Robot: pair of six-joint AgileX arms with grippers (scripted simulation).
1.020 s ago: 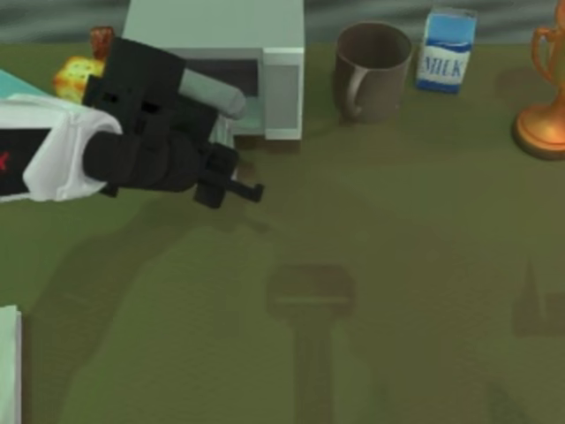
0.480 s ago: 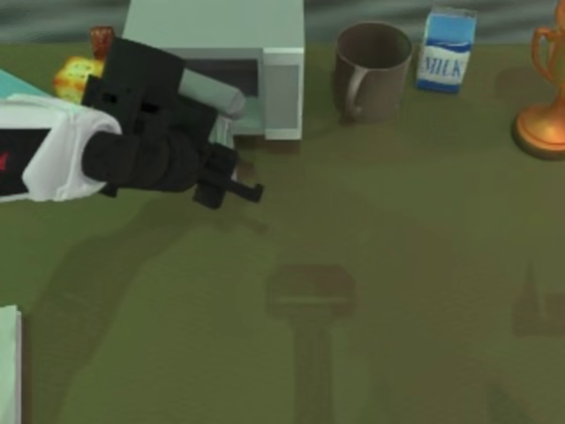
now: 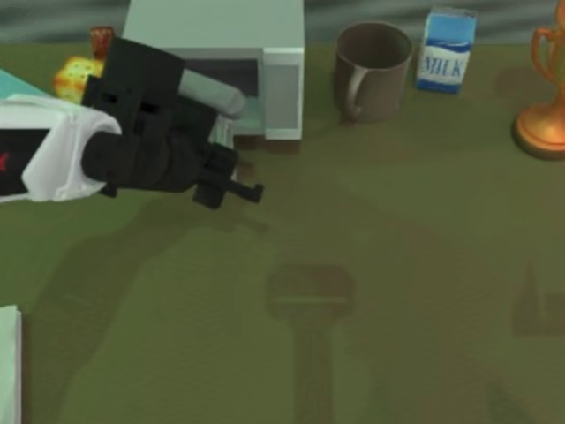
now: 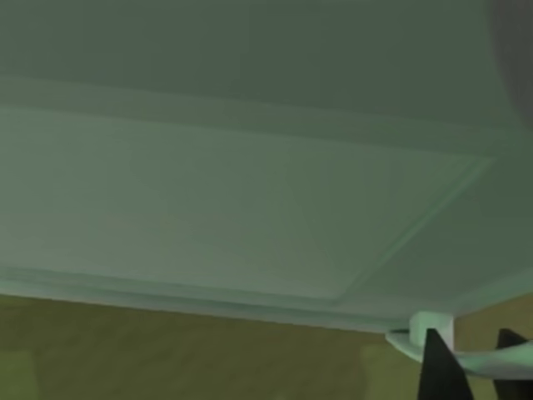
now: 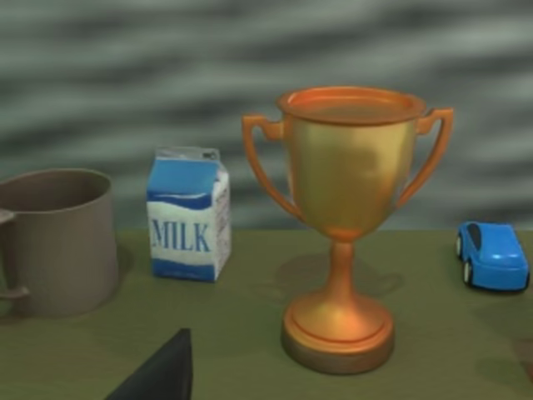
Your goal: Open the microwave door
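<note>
Reaching in from the top view's left, the left gripper [image 3: 237,187] is seen at the microwave [image 3: 216,35] front, far-left tabletop [image 3: 371,265]. Microwave door [image 4: 250,225] is swung open; dark cavity exposed. Fingers [image 4: 440,367] are set around the door's handle strip [image 4: 433,327]. Further right: mug [image 3: 372,69], milk carton [image 3: 446,49], trophy [image 3: 547,97]. Right gripper's finger state cannot be told.

Rendered tabletop scene: olive table [image 3: 397,265], blurred grey backdrop, scattered household props.
</note>
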